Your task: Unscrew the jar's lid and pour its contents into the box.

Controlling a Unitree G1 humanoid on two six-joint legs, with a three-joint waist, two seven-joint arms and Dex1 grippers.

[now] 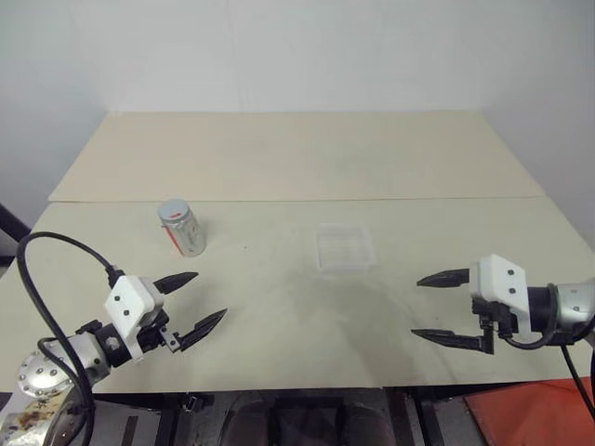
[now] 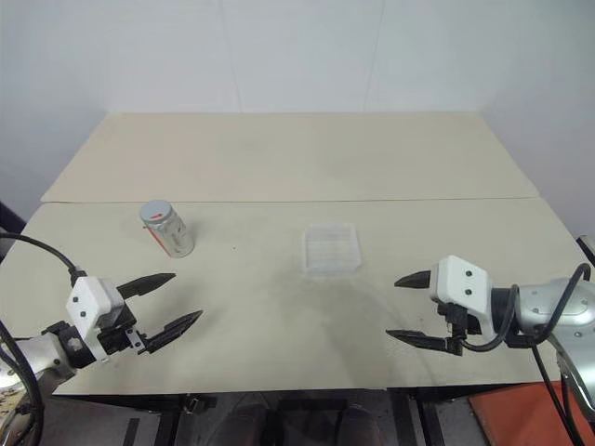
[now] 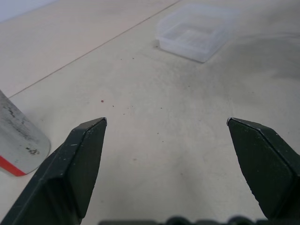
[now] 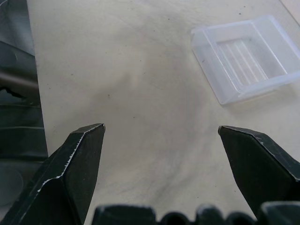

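Observation:
The jar [image 1: 183, 229] stands upright on the left half of the table, clear with a red-and-white label, and its grey lid [image 1: 173, 211] is on. The contents are too small to make out. The clear shallow box [image 1: 345, 246] lies flat near the table's middle. My left gripper [image 1: 209, 298] hovers open near the front left, below the jar and apart from it. At the front right my right gripper [image 1: 418, 307] hangs open with nothing between its fingers. In the left wrist view the jar [image 3: 18, 143] shows at one edge and the box [image 3: 194, 32] farther off.
The table [image 1: 279, 158] is two pale boards with a seam running across behind the jar and box. White walls stand behind and to the sides. The table's front edge [image 1: 279, 388] lies just under both grippers.

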